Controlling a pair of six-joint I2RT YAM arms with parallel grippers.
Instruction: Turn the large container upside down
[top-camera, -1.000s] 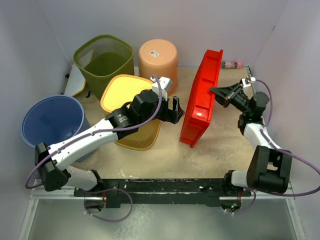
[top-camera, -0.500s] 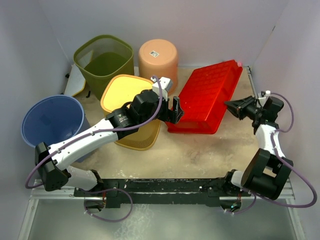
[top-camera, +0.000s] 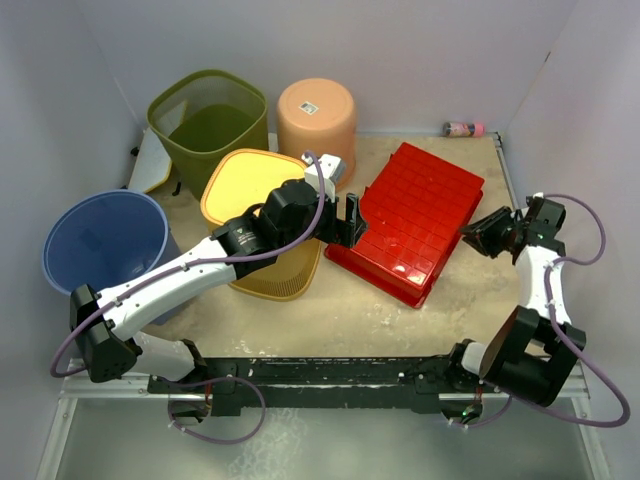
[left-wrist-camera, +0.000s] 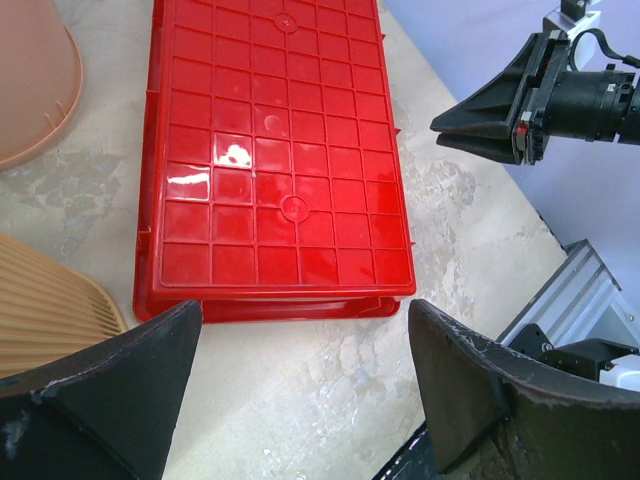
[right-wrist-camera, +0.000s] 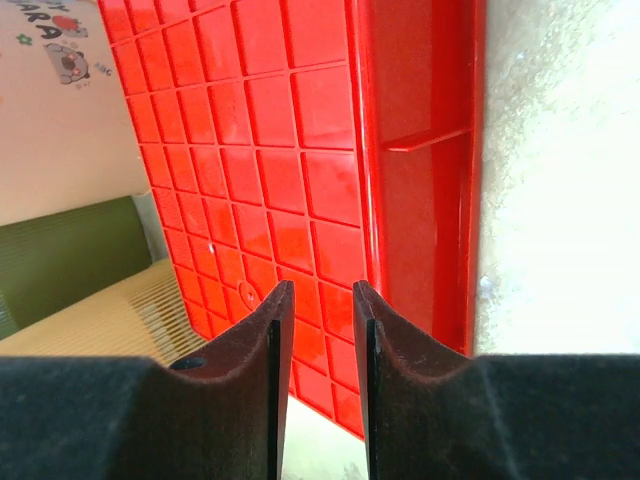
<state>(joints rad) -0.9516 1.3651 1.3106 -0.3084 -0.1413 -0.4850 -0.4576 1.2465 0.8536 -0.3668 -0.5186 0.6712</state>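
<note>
Red large container (top-camera: 415, 222) | middle right of frame, flat on bench (top-camera: 340, 302), bottom up, likely flipped already | right gripper (top-camera: 467, 238) beside it, slightly parted, empty | left gripper (top-camera: 351, 221) spread wide, empty, no holding needed

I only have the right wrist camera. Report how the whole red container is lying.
Observer: The red container lies flat on the table, gridded underside up.
Operator: Give me the left gripper's position.
Observer: The left gripper hovers at the container's left edge, jaws wide open, holding nothing.
Operator: Now place my gripper for me.
Observer: The right gripper sits by the container's right edge, pointing toward it.
</note>
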